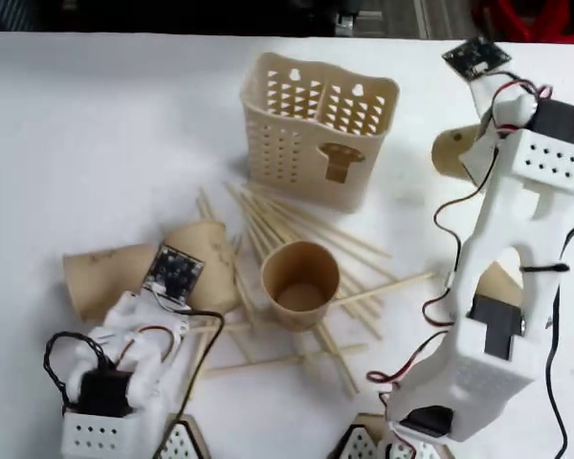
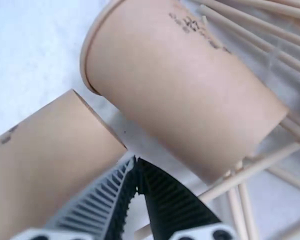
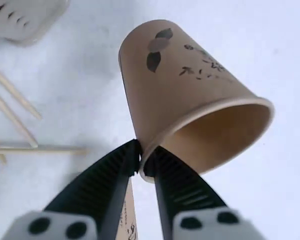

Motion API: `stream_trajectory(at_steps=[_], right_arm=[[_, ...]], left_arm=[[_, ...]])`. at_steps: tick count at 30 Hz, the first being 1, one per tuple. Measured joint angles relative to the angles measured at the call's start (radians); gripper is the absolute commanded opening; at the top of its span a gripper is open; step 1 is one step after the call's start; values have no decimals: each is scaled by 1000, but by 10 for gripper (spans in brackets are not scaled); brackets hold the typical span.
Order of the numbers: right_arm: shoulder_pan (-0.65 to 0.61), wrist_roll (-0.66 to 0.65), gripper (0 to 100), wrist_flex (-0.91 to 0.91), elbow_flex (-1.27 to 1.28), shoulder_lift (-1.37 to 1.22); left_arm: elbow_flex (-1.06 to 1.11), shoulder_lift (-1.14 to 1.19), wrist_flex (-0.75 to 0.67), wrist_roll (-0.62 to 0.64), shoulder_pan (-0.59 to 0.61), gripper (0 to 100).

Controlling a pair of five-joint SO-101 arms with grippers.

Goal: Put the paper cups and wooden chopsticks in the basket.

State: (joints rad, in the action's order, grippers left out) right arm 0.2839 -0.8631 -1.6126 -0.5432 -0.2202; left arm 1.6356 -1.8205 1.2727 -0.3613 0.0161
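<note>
A cream perforated basket [image 1: 320, 129] stands at the back middle of the white table. In front of it, wooden chopsticks [image 1: 297, 229] lie scattered around an upright paper cup [image 1: 299, 284]. Two more cups lie on their sides at the left [image 1: 100, 277] [image 1: 210, 253]. My left gripper [image 2: 137, 170] is shut with nothing in it, its tips at the gap between those two cups [image 2: 40, 165] [image 2: 185, 95]. My right gripper [image 3: 141, 160] is shut on the rim of a paper cup [image 3: 185, 95], which is to the right of the basket [image 1: 452, 151].
Another tan cup [image 1: 502, 282] lies partly hidden under the right arm. Chopsticks [image 2: 255, 35] run beside the left cups and reach toward the right arm [image 1: 402, 282]. The table's far left and back left are bare white surface [image 1: 96, 124].
</note>
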Motion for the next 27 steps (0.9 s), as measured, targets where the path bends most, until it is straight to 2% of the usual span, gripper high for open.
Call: stream_trajectory(at_steps=[8,15,21,27], right_arm=[[-21,-29,21,-25,-120,212],[-199,-31,22,-25,-138,371],[-385,-32,21,-25,-138,391],[-419,-112,21,-25,-138,301]], left_arm=[[0,0,0,0,0,24],[0,0,0,0,0,24],[0,0,0,0,0,24],[6,-2,0,2,0,24]])
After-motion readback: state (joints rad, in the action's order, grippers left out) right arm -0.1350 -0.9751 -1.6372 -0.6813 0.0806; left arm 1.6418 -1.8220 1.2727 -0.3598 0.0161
